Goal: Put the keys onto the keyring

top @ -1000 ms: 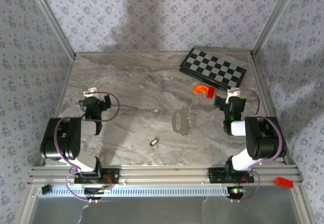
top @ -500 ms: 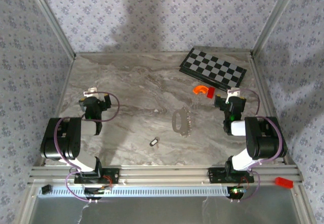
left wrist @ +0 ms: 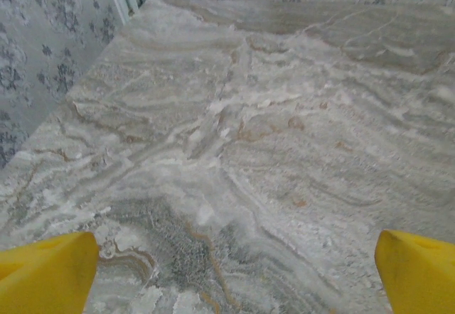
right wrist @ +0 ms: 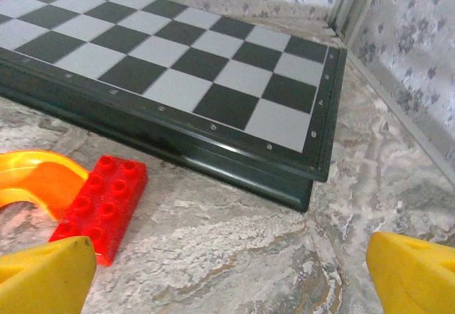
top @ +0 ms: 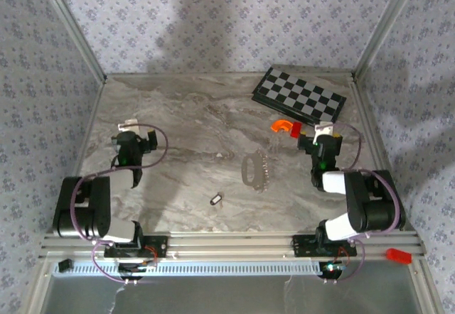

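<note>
The marble table (top: 178,115) carries the task's things between the two arms. The left gripper (top: 135,138) and the right gripper (top: 323,140) both stand wide open and hold nothing. The keyring (top: 250,170), an oval loop with a beaded chain along one side, lies nearer the right gripper, off to that gripper's left and a little toward the bases. Its long axis runs near to far. What looks like a small key (top: 216,199) lies apart from the ring, closer to the bases and roughly midway between the arms.

Chessboard (right wrist: 178,72), red brick (right wrist: 103,204) near right tool (right wrist: 229,278)
</note>
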`<move>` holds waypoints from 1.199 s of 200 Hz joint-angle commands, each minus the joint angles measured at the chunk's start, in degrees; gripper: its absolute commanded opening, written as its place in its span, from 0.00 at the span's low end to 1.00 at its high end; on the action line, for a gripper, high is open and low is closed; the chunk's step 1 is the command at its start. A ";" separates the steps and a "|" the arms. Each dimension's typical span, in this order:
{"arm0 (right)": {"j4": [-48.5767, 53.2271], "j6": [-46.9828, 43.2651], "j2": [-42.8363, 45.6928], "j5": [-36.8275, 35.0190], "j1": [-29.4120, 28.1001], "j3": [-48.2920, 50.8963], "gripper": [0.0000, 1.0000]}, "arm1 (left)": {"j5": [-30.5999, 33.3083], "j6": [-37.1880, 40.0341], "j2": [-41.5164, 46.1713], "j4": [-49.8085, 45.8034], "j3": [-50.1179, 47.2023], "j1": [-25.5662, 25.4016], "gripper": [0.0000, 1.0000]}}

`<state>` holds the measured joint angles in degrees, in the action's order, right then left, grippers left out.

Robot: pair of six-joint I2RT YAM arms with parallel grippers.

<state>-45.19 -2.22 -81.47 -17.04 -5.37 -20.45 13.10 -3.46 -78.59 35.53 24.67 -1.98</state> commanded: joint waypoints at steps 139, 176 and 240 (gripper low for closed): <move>63.99 15.35 16.47 9.91 -22.57 -24.93 1.00 | -9.14 -19.04 13.70 -57.98 22.78 -25.16 1.00; 69.48 17.23 14.69 19.59 -25.76 -26.23 1.00 | -17.56 -22.21 10.93 -57.73 23.40 -30.91 1.00; 73.83 19.12 15.48 29.54 -32.27 -24.22 1.00 | -18.75 -26.83 11.18 -57.48 19.52 -42.73 0.94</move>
<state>25.50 15.09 -66.76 6.33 -36.36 -44.93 -4.60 -27.46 -67.83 -20.64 45.60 -41.67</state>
